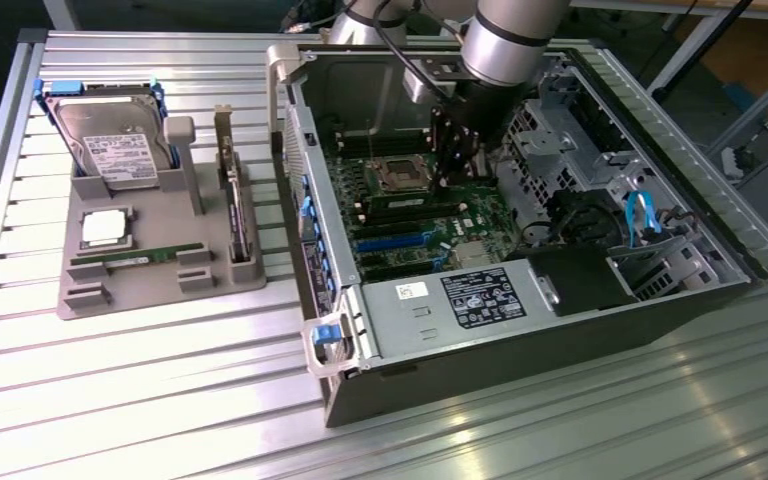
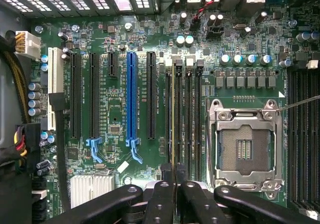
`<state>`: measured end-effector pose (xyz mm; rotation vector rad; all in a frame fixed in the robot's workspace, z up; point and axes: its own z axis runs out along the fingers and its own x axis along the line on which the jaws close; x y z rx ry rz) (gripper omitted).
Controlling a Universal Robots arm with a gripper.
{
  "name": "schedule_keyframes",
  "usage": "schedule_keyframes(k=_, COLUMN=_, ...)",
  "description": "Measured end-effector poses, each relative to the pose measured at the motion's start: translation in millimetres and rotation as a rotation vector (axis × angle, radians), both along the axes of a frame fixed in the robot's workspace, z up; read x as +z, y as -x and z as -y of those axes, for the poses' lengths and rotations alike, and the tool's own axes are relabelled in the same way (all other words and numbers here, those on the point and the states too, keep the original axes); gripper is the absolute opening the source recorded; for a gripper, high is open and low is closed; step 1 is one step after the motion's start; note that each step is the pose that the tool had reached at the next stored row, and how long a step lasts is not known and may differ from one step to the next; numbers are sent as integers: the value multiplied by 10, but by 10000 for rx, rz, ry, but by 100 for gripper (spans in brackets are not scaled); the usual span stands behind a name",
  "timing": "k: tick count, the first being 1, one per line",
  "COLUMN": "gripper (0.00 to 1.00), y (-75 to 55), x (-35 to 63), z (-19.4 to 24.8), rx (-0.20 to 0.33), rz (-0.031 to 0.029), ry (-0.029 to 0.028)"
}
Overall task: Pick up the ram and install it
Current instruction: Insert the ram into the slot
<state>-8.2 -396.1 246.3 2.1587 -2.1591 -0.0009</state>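
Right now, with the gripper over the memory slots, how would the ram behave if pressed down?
The ram looks pinched edge-on in the gripper: a thin board, so probably light and fairly stiff, but likely to flex or crack under off-line force. Standing on so narrow an edge, it may tip sideways unless aligned with the memory slots.

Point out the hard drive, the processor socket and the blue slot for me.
hard drive point(image 1: 115, 140): exterior view, on its silver top cover.
processor socket point(image 2: 245, 148): wrist view, on its bare contact field.
blue slot point(image 2: 131, 98): wrist view, midway along its length.
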Motion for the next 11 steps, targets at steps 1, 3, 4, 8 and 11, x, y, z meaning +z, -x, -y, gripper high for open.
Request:
schedule_keyframes(k=1, gripper=12, y=1, x=0, z=8, rx=-1, rz=1, ry=0)
schedule_keyframes(k=3, gripper=12, y=1, x=0, z=22, rx=0, rz=0, ry=-1)
schedule_keyframes(k=4, gripper=12, y=2, x=0, z=33, rx=0, rz=0, ry=-1)
schedule_keyframes(k=8, gripper=12, y=2, x=-6, z=36, rx=0, rz=-1, ry=0)
schedule_keyframes(k=11, gripper=12, y=2, x=-16, z=35, rx=1, rz=0, ry=0)
